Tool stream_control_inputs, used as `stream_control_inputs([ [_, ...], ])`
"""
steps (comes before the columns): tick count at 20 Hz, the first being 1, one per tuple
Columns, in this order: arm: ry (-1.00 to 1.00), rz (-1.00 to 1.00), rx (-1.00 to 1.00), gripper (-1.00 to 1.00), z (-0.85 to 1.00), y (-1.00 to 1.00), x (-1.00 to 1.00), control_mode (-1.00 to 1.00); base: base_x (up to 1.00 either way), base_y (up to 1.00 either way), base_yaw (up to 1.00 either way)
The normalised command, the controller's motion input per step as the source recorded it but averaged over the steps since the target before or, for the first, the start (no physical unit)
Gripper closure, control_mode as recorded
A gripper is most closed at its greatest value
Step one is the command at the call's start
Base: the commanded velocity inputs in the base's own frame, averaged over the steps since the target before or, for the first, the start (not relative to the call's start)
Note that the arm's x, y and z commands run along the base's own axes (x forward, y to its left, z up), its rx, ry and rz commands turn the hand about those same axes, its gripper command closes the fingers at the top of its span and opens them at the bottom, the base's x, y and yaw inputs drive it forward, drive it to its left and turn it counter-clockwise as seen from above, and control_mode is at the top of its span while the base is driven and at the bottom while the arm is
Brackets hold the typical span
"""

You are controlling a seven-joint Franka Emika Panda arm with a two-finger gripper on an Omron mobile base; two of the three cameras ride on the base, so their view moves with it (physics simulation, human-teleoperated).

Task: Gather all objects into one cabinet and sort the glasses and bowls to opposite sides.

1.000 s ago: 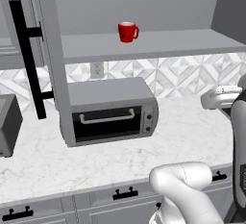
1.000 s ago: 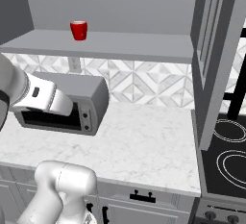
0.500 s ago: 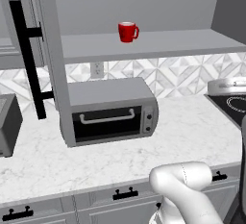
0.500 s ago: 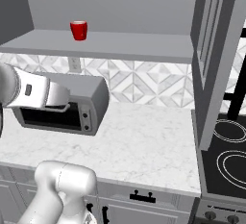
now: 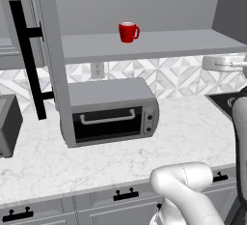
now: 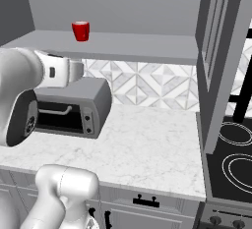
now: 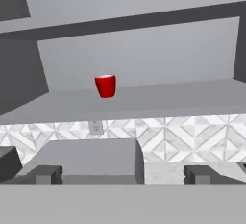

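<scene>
A glossy red mug stands alone on the grey shelf of the open wall cabinet, its handle turned to the right in the left base view. The cabinet's door is swung open at the left, with its long black bar handle facing out. In the hand view the mug sits up and left of centre, well beyond my gripper. The gripper is open and empty, its two dark fingertips wide apart. The hand hovers over the counter, at about shelf height and far short of the shelf.
A grey toaster oven sits on the marble counter under the shelf. A dark toaster is at the far left, a black stove at the right. Another cabinet door hangs open beside the stove.
The hand has risen steadily above the counter toward shelf height, jaws staying wide. The red mug has not moved.
</scene>
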Motion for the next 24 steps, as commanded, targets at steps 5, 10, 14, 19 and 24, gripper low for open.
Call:
stream_control_inputs([
  [5,-0.08,0.26,0.0,-1.0,0.06,0.0,0.38,-1.0,0.0,0.0,0.0],
  [10,-0.01,0.05,-0.01,-1.0,0.01,0.18,0.47,-1.0,0.0,0.0,0.0],
  [14,0.0,0.0,0.0,-1.0,0.0,0.06,0.59,-1.0,0.0,0.0,0.0],
  [19,0.0,0.0,0.0,-1.0,0.0,0.0,0.38,-1.0,0.0,0.0,0.0],
  [24,0.0,0.0,0.0,-1.0,0.0,0.03,0.36,-1.0,0.0,0.0,0.0],
])
